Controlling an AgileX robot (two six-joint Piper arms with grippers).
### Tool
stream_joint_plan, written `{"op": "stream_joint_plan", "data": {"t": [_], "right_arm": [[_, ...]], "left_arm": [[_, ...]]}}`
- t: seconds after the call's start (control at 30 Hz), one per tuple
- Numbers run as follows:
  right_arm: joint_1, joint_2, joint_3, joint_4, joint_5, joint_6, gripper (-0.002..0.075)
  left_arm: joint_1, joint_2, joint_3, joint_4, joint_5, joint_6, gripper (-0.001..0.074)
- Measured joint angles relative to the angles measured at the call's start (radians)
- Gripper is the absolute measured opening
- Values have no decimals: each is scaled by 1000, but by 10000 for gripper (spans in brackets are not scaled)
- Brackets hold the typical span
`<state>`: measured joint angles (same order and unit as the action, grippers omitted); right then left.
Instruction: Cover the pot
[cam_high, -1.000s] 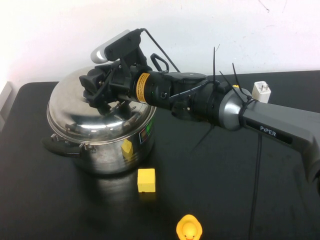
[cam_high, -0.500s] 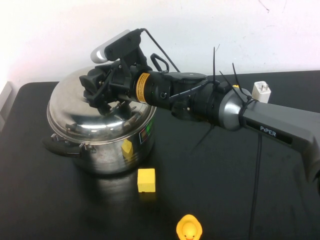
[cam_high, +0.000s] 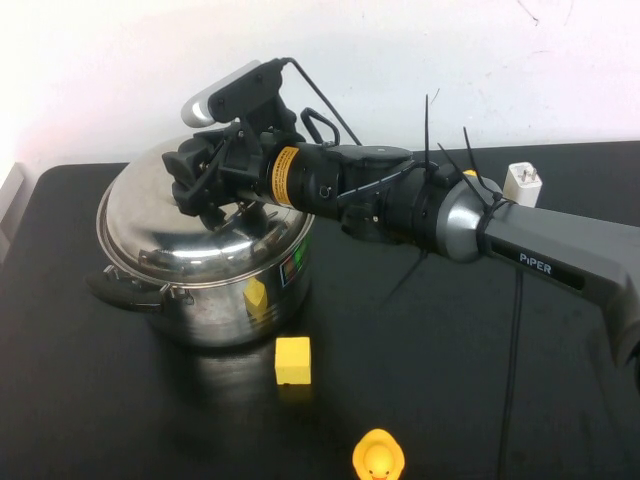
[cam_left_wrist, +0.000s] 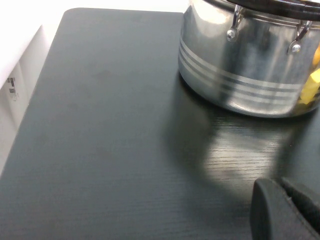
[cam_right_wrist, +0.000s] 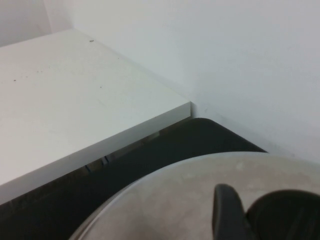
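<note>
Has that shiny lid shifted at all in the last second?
Hardly at all. The lid, held at its knob by the right gripper, has stayed almost exactly where it was, on the pot. The left gripper stays parked.

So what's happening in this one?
The right arm reaches across the table with its tool over the domed lid, at the knob, and the lid sits on the pot. Whether it is gripping the knob cannot be told. The left arm is out of the high view; its tool shows only at the edge of its wrist view, over the table beside the pot. A yellow block and a rubber duck lie in front.
</note>
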<state>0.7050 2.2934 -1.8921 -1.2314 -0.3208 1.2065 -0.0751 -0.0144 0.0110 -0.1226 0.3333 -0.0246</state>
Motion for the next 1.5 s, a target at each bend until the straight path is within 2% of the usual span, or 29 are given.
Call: {"op": "stream_joint_plan", "data": {"t": [0.23,0.27,0.37,0.43,0.53,0.63,0.73,0.9,1.1,1.27,1.5], "right_arm": [[0,-2,0,5,2,2,342],[0,-3,2,17,0,5,358],[0,-10,6,36,-2,17,492],[0,-27,10,40,0,19,554],[0,-91,16,42,2,21,573],[0,-184,32,58,2,19,531],[0,-301,110,113,2,-35,432],[6,-523,404,268,12,-293,239],[10,-845,738,342,45,-537,76],[10,-1129,940,296,89,-577,31],[10,-1499,1187,233,136,-568,24]], "left_arm": [[0,0,0,0,0,0,-2],[0,0,0,0,0,0,-2],[0,0,0,0,0,0,-2],[0,0,0,0,0,0,-2],[0,0,0,0,0,0,-2],[0,0,0,0,0,0,-2],[0,0,0,0,0,0,-2],[0,0,0,0,0,0,-2],[0,0,0,0,0,0,-2],[0,0,0,0,0,0,-2],[0,0,0,0,0,0,-2]]}}
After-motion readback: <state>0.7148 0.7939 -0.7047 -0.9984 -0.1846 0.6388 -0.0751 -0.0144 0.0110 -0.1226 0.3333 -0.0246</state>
